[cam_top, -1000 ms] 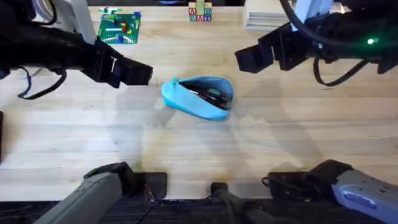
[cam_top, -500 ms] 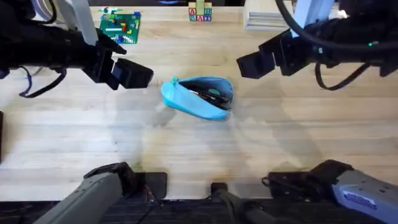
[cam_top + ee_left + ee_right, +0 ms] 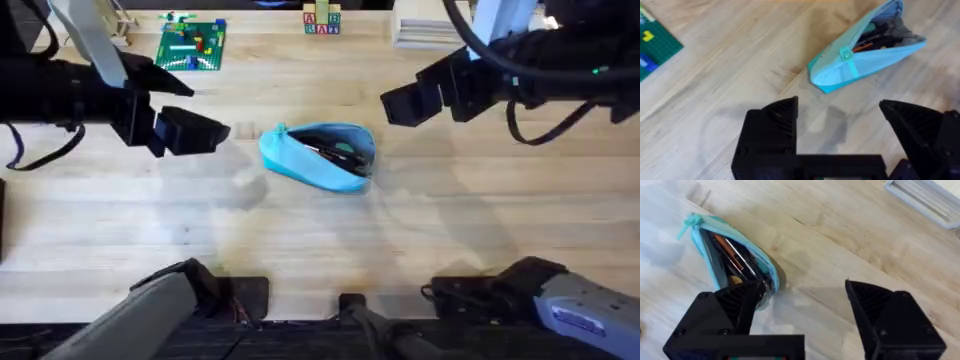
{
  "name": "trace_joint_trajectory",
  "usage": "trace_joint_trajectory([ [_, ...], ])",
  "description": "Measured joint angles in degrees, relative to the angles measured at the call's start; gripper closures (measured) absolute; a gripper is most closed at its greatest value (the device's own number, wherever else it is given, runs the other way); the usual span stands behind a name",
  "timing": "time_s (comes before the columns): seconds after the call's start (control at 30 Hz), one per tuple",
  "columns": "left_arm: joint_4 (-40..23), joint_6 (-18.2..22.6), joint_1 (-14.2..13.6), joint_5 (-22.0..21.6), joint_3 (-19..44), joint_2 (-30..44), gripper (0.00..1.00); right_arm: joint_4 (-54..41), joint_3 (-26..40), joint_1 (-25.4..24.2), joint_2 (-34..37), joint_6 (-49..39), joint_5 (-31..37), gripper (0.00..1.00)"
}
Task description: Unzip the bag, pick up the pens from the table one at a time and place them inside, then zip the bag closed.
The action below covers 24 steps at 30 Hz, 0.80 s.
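Observation:
The light-blue bag (image 3: 310,170) lies in the middle of the table (image 3: 320,240) with its zipper open. Dark pens (image 3: 328,150) show inside its mouth. My left gripper (image 3: 205,133) hovers to the left of the bag, apart from it, open and holding nothing. My right gripper (image 3: 400,100) hangs to the bag's upper right, also open and holding nothing. The left wrist view looks at the bag (image 3: 865,65) from its closed end, beyond that gripper (image 3: 840,125). In the right wrist view the pens (image 3: 735,255) lie in the open bag (image 3: 699,239) ahead of that gripper (image 3: 800,310).
A green brick baseplate (image 3: 192,45) sits at the back left, and its corner (image 3: 652,50) shows in the left wrist view. Small letter blocks (image 3: 321,20) stand at the back centre. A white tray (image 3: 425,25) lies at the back right.
My left arm has drawn back to the left, away from the bag. The right arm and the bag have barely moved.

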Motion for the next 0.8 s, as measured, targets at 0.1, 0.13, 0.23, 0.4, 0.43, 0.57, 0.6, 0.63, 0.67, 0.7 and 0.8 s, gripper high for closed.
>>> trace_joint_trajectory([
  [0.1,-3.2,5.44,2.57,2.37,0.0,2.73,0.009,0.02,0.0,0.0,0.0,0.0,0.0,0.003],
  [0.13,-4.33,7.6,3.38,3.2,0.0,3.84,0.009,0.02,0.0,0.0,-0.02,-0.01,0.0,0.003],
  [0.23,-7.63,14.09,5.27,5.06,0.0,6.97,0.009,0.02,0.0,0.0,-0.02,0.02,0.0,0.003],
  [0.4,-11.16,23.73,7.23,6.55,0.0,11.6,0.009,0.02,0.0,0.0,0.0,0.01,0.0,0.003],
  [0.43,-11.4,25.24,7.52,6.74,0.0,12.39,0.009,0.02,0.0,0.0,-0.02,-0.01,0.0,0.003],
  [0.57,-12.3,30.92,8.78,7.19,0.0,15.3,0.009,0.02,0.0,0.0,-0.02,0.7,0.0,0.003],
  [0.6,-12.42,32.17,9.04,7.21,0.0,15.99,0.009,0.02,0.0,0.0,0.0,1.45,0.0,0.003],
  [0.63,-12.42,33.34,9.24,7.26,0.0,16.62,0.009,0.02,0.0,0.0,0.01,2.19,0.0,0.003],
  [0.67,-12.35,34.62,9.37,7.4,0.0,17.33,0.01,0.02,0.0,0.0,0.0,3.06,0.0,0.003],
  [0.7,-12.15,35.74,9.43,7.58,0.0,17.91,0.006,0.02,0.0,0.0,-0.02,3.71,0.0,0.003],
  [0.8,-8.78,38.14,9.46,8.75,0.0,19.12,0.007,0.02,0.0,0.0,-0.02,5.65,0.02,0.003],
])
